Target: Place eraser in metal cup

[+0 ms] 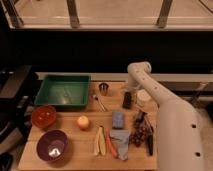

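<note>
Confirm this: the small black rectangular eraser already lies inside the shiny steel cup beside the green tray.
Not right. In the camera view the small black rectangular eraser lies on the wooden table, apart from the shiny steel cup, not inside it. The gripper hangs just above the eraser. The cup does stand beside the green tray.
</note>
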`<action>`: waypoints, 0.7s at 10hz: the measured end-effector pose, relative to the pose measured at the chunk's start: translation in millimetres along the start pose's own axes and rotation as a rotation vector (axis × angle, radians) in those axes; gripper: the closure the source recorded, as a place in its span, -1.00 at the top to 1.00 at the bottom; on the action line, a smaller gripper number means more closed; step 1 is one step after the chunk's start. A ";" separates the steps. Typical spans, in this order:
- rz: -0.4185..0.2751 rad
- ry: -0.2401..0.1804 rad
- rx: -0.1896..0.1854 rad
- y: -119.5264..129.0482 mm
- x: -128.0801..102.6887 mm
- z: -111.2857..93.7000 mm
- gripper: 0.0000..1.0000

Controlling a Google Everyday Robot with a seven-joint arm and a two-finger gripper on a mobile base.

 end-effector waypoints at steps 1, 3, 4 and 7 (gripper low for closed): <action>0.000 -0.015 -0.004 -1.8 0.0 4.3 0.38; 0.006 -0.033 -0.007 -1.3 0.2 7.7 0.01; 0.006 -0.034 -0.012 0.3 0.1 6.4 -0.19; 0.010 -0.030 -0.012 3.1 2.8 0.9 -0.83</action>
